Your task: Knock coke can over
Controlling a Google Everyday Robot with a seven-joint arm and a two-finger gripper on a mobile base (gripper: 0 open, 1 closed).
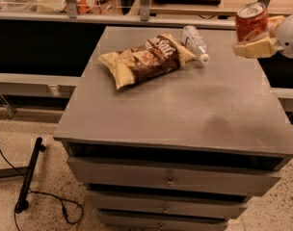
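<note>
Fingers (257, 48) of pale two-finger gripper (256, 36) clamped on lower body of small red aluminium coke can (251, 19), at far right of view.
Near: grey metal drawer cabinet (170, 177).
Middle: crinkled brown-and-tan chip bag (144, 59); clear plastic water bottle (194, 41) lying against it.
Far: can upright, base hidden, seemingly off tabletop.
Risks: gripped can cannot topple; release near right edge could send it to speckled floor (281, 211); wide sweep could strike bottle.

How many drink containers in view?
2. A small red aluminium coke can at far right, in the gripper; a clear plastic water bottle lying by the brown chip bag. None seem hidden.
</note>
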